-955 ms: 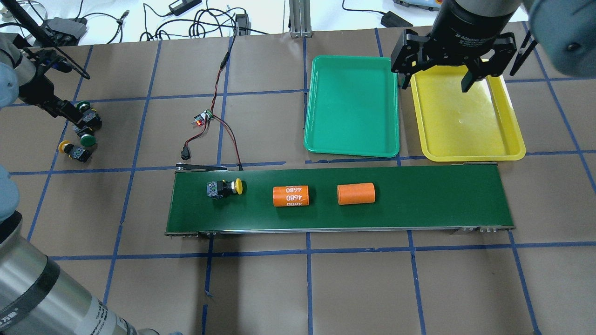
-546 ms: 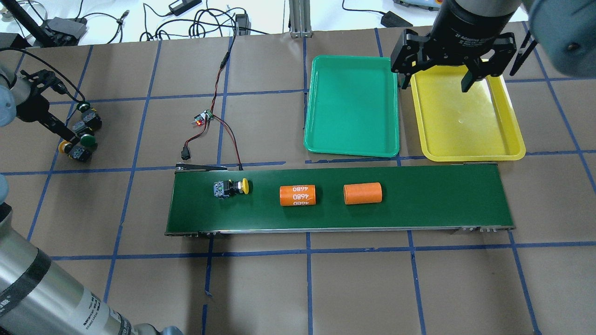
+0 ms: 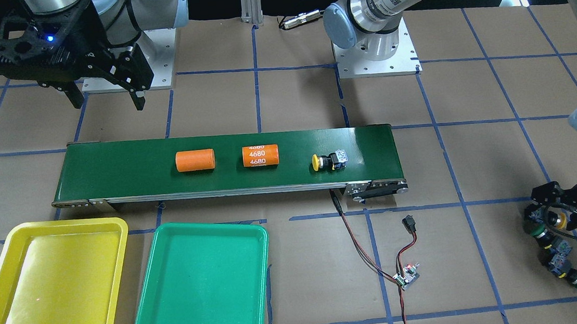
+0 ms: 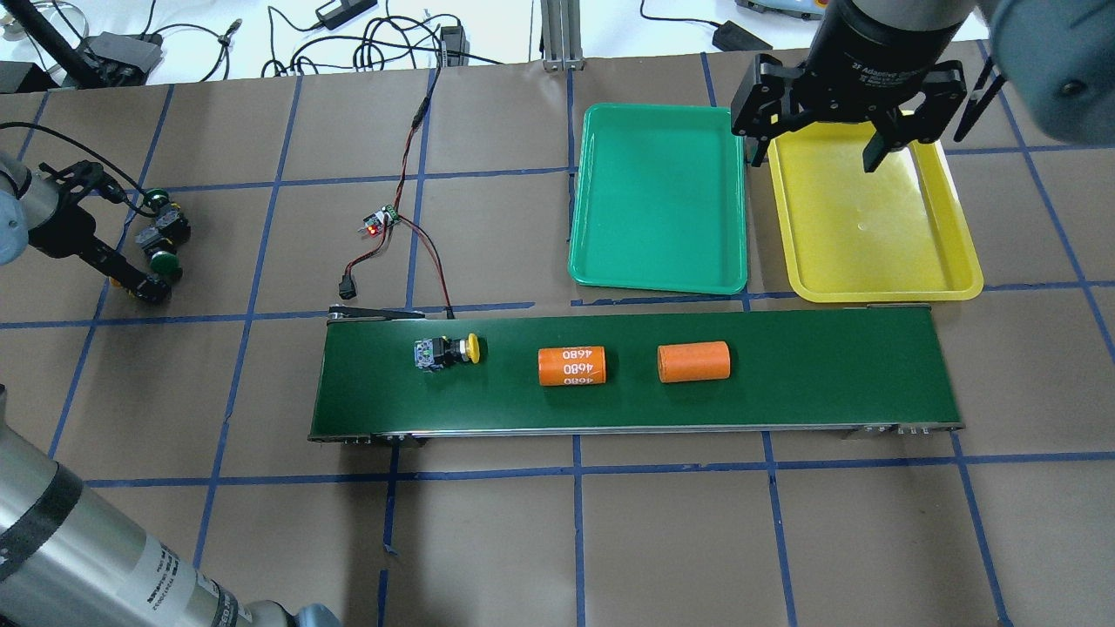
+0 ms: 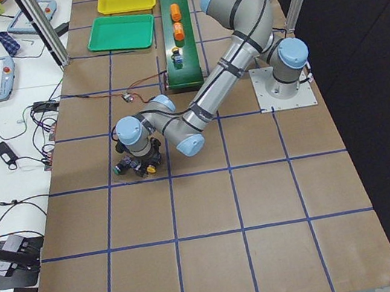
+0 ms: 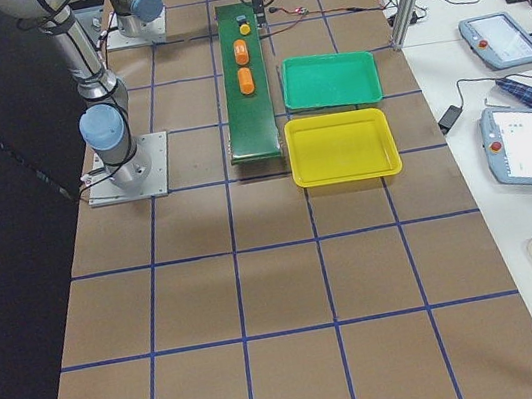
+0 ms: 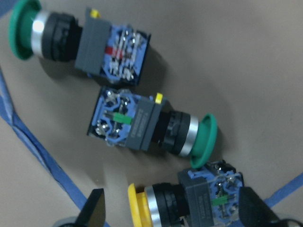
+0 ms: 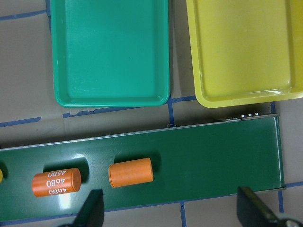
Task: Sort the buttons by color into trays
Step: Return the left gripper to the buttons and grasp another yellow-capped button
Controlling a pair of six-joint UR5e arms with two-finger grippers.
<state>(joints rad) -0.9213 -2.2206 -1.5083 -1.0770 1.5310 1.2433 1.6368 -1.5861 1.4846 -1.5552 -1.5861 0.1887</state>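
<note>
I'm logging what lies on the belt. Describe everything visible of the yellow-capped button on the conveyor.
The yellow-capped button lies on its side on the dark-green conveyor belt, near its end on the robot's left. Round yellow cap, black collar, grey-blue terminal block, plastic-looking. The cap points toward the orange cylinder marked 4680, clear of it. Only the belt touches it.

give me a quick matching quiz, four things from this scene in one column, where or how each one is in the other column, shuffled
Things
1. left gripper
2. right gripper
3. cylinder marked 4680
4. green tray

Places or states
A. on the belt, between two other items
B. empty, beside the yellow tray
C. open astride a yellow-capped button on the table
D. open, held high, gripping nothing

Pairs: 1-C, 2-D, 3-A, 4-B
</note>
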